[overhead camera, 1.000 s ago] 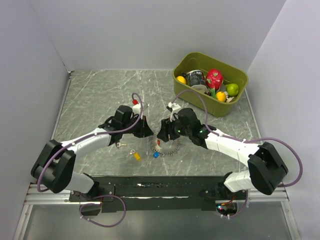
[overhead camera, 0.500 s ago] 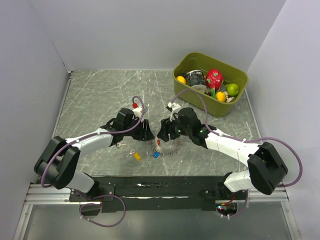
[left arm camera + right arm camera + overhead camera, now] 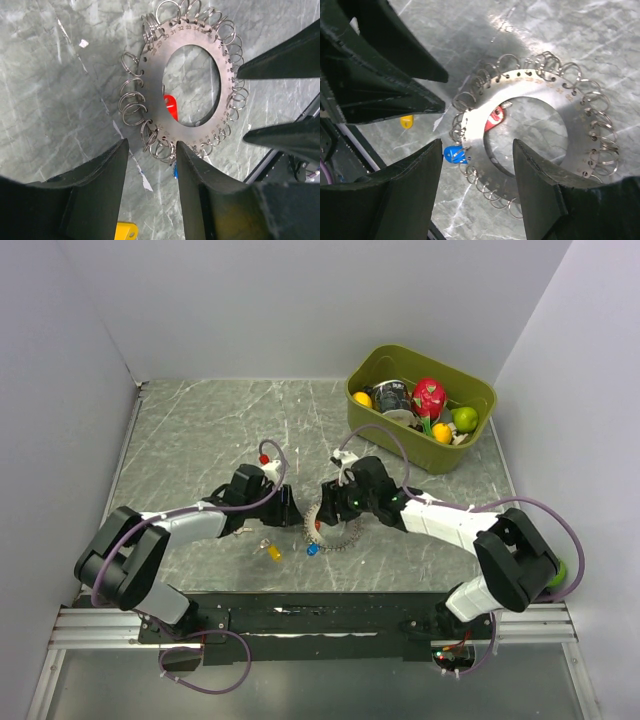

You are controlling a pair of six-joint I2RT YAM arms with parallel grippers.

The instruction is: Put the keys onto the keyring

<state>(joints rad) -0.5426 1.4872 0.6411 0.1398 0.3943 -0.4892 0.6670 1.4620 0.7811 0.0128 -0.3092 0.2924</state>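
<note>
Near the front edge of the veined grey table, a yellow-capped key lies loose and apart from the keyring, not yet threaded on. A blue-capped key sits just beyond it, at the near rim of the ring, where it appears to hang from one of the small split rings. The black-capped key cannot be picked out with any certainty.

Just beyond these lies the keyring, a flat metal disc with numbered holes and wire split rings fanned round its edge. It rests flat on the table between the two arms. A red-capped key shows through its central opening.

The left gripper is low at the disc's left edge, its jaws partly parted and holding nothing, with a few outer split rings in the gap between them. The right gripper faces it from the other side, jaws wider and also empty, framing the disc's rim. Whether either one touches the metal cannot be told.

The head-on stance suggests that one arm is meant to steady the disc while the other works a split ring. A plate lying flat gives thin purchase, so lifting an edge looks like the step in hand. The loose yellow key is within the left arm's reach.

At the far right corner stands an olive-green bin of toy fruit and cans, well apart from the work.
</note>
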